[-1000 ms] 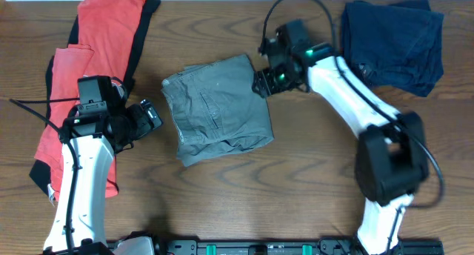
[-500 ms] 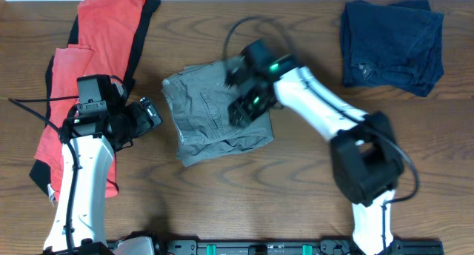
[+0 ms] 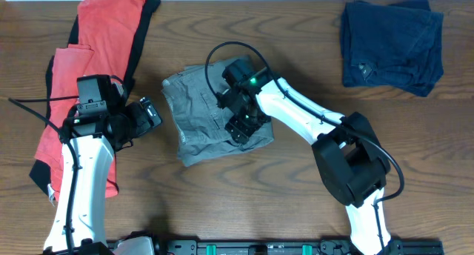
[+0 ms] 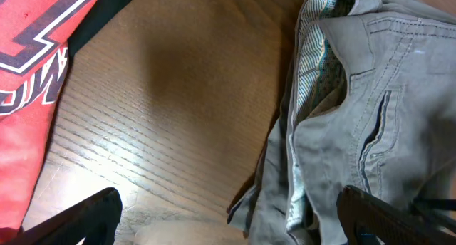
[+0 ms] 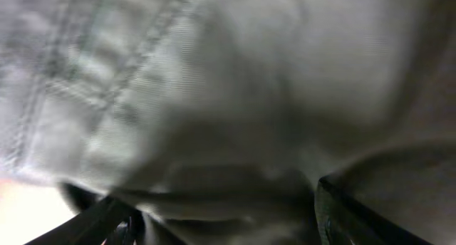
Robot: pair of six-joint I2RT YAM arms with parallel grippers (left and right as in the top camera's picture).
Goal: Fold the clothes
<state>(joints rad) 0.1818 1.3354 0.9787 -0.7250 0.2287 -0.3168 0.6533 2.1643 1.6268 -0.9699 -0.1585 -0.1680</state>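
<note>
The left arm (image 3: 77,175) is wearing smooth white shells over its long links, with boxy black housings sitting at the joints. A thin cable (image 3: 29,108), black, is trailing from its wrist block. The left hand (image 3: 150,113) is showing matte black, its fingers (image 4: 78,218) blunt and dark. The right arm (image 3: 296,113) is carrying the same white shells and bulky black joints. A green light (image 3: 254,81) is glowing near its wrist, and a looped cable (image 3: 222,46), also black, is arching off it. The right hand (image 3: 238,126) is showing black too.
</note>
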